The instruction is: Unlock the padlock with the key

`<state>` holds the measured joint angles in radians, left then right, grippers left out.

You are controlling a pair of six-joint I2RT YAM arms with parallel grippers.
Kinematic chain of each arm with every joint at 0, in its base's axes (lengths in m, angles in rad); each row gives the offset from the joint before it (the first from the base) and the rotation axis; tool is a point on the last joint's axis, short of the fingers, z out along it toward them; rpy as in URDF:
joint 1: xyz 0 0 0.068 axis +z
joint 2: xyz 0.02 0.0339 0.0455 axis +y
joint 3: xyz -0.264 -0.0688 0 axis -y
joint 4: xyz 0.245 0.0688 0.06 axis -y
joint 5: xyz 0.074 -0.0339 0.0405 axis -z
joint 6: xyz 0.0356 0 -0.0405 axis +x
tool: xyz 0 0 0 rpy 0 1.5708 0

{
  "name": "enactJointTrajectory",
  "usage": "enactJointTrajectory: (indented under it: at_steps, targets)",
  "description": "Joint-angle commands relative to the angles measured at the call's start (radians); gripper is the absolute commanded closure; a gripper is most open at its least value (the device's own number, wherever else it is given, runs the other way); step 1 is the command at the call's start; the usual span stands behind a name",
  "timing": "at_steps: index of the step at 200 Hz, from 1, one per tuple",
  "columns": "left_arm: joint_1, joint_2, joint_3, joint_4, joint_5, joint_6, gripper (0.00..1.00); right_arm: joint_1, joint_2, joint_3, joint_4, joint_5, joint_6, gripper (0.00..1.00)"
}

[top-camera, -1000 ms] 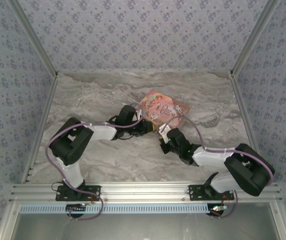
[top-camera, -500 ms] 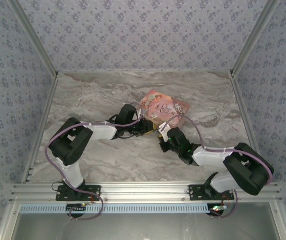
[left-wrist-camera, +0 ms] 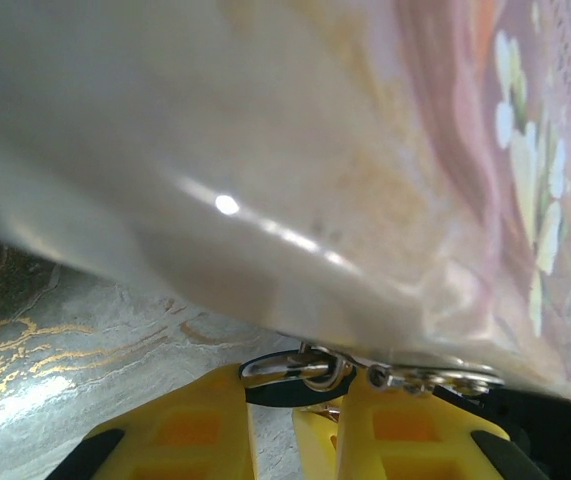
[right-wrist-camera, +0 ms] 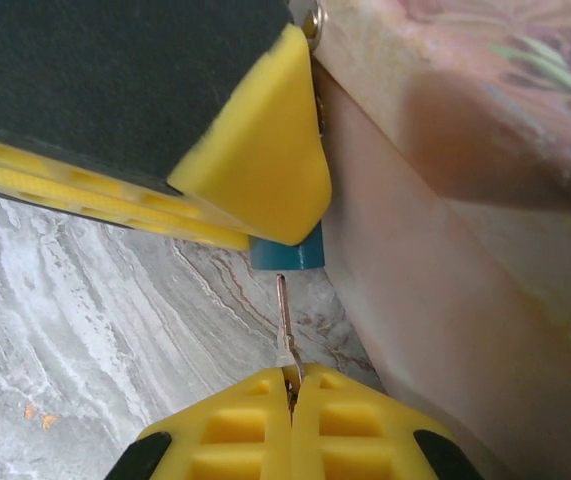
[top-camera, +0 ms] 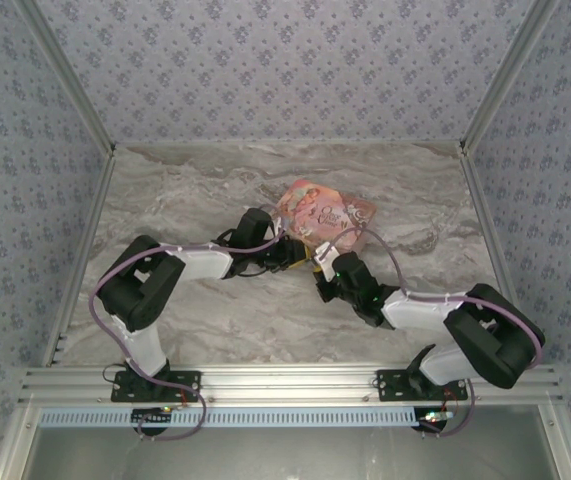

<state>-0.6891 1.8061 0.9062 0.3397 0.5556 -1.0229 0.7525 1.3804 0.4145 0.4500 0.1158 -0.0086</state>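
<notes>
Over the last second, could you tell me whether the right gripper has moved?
Yes, slightly: the right gripper has edged away from the near rail, toward the pink box.

Left gripper [left-wrist-camera: 300, 405] clamps padlock [left-wrist-camera: 287, 372] beside pink box [left-wrist-camera: 365, 150].

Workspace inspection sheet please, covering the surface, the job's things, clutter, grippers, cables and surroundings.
Surface: marbled grey table, no spills seen.
Job's things: teal padlock beside the pink box; key blade pointing at the padlock's body.
Clutter: pink box with illustrated lid; nothing else seen.
Grippers: left gripper shut on padlock; right gripper shut on key.
Cables: lilac cables run along both arms.
Surroundings: blue patterned walls, metal rail at the near edge.
</notes>
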Motion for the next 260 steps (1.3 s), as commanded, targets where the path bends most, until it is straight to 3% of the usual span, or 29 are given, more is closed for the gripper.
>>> enactJointTrajectory:
  at_steps: [1,260]
  targets:
    - [-0.012,-0.040,0.034,0.022,0.060,-0.013,0.81,-0.004,0.018,0.039,0.023,-0.018,0.002,1.00]
    - [-0.012,-0.037,0.023,0.026,0.053,-0.019,0.81,-0.033,-0.020,-0.006,0.045,-0.028,0.035,1.00]
